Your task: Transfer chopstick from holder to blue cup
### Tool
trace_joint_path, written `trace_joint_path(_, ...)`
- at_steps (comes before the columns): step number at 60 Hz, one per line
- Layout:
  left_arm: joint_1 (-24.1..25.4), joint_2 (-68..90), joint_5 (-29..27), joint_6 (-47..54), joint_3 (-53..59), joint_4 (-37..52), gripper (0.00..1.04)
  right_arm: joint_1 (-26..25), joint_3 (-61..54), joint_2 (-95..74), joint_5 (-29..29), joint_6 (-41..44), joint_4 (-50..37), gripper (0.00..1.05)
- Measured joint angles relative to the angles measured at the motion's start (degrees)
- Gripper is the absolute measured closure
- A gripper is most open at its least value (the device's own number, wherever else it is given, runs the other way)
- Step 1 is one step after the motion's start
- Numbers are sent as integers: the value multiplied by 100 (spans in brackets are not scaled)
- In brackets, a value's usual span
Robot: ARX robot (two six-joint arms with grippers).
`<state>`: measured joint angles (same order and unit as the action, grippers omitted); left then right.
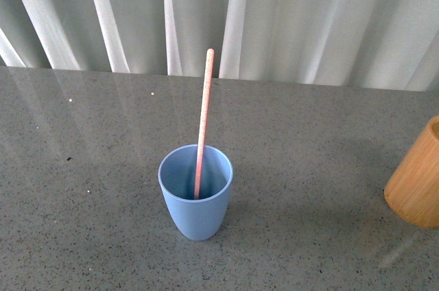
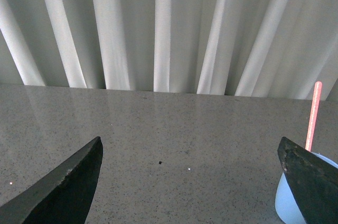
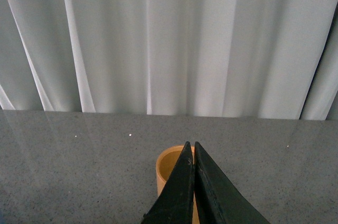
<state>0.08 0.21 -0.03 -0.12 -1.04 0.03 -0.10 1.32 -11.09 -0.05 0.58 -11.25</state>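
A pale pink chopstick (image 1: 203, 116) stands upright in the light blue cup (image 1: 196, 198) at the middle of the grey table. The orange bamboo holder (image 1: 416, 178) sits at the right edge of the front view, partly cut off. In the left wrist view my left gripper (image 2: 190, 152) is open over bare table, with the blue cup (image 2: 288, 203) and the chopstick (image 2: 313, 115) just behind one fingertip. In the right wrist view my right gripper (image 3: 191, 145) is shut, holding nothing, right in front of the holder (image 3: 168, 174), whose inside looks empty.
The grey speckled table (image 1: 89, 167) runs back to a white pleated curtain (image 1: 274, 16). A few small specks (image 1: 68, 159) lie on the table at the left. Neither arm shows in the front view.
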Motion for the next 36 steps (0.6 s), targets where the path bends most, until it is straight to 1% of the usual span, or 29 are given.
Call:
trace_joint_path(6, 0, 0, 2, 0, 0, 0, 7, 0, 0, 179, 0, 0, 170, 104)
trace_joint_path(11, 0, -2, 2, 0, 0, 0, 7, 0, 0, 782, 0, 0, 988, 104)
trace_joint_path(13, 0, -2, 0, 0, 0, 0, 7, 0, 0, 925, 7, -4, 1080, 104)
trace_joint_path(36, 0, -7, 2, 0, 0, 0, 7, 0, 0, 1084, 2, -2, 1115, 104)
